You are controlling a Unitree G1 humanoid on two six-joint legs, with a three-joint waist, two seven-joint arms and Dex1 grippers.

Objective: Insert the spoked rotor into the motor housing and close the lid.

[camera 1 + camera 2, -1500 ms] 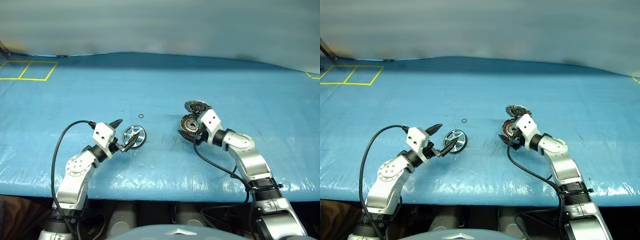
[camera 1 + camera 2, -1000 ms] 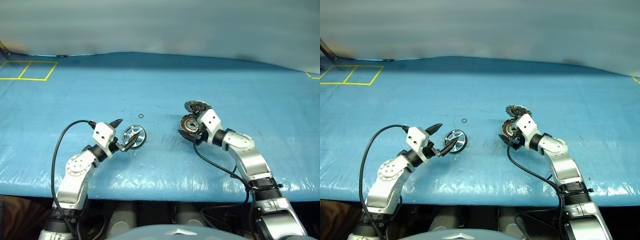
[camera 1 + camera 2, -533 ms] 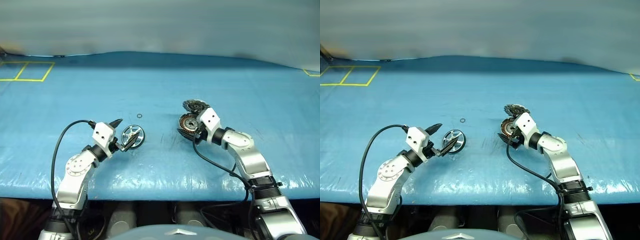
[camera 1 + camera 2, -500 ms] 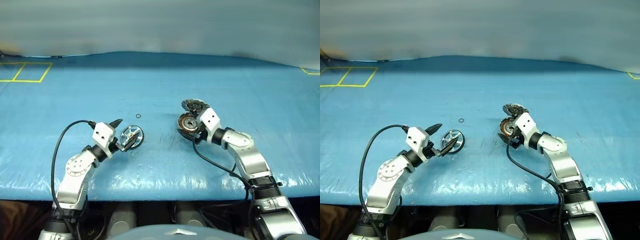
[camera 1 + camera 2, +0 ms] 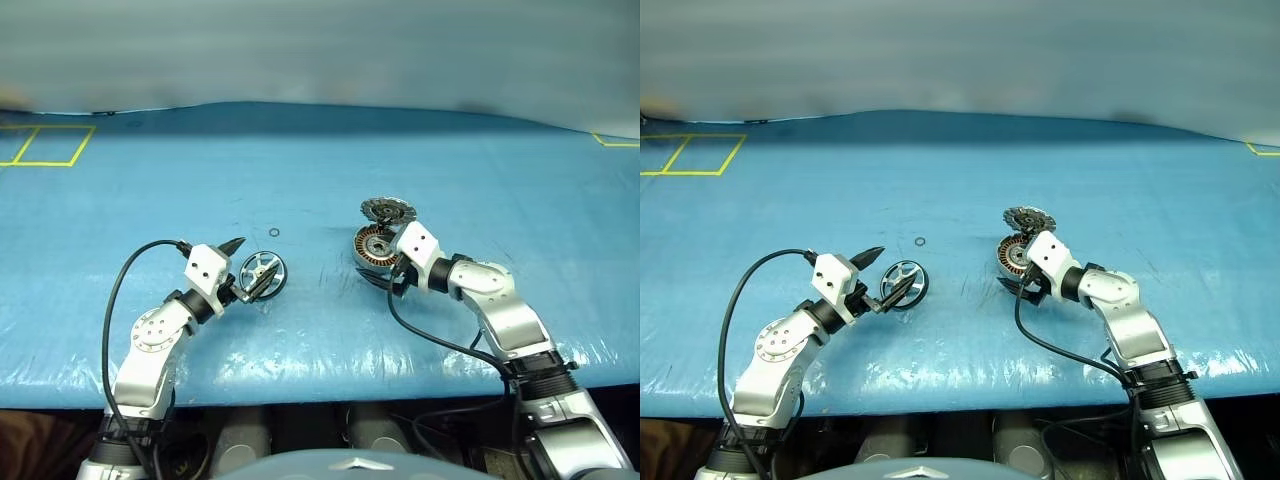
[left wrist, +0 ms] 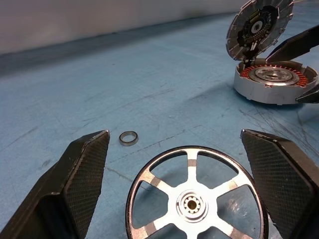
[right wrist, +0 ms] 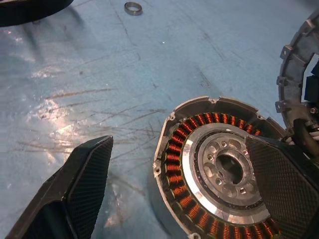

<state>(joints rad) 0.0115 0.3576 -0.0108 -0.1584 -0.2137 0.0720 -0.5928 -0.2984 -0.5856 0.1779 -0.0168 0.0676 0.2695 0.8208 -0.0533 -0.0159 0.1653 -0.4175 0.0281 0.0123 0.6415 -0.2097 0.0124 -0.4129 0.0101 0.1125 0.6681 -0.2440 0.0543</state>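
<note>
Left hand (image 5: pixel 250 268): open, fingers either side of spoked rotor (image 5: pixel 262 274), flat on bench (image 5: pixel 320 170), near front edge.
Right hand (image 5: pixel 376 271): open, straddling motor housing (image 5: pixel 375 244), mid-bench.
Lid (image 5: pixel 387 210): raised upright at housing's far edge.

No readable text, labels, brands or numbers on anything in view.
</note>
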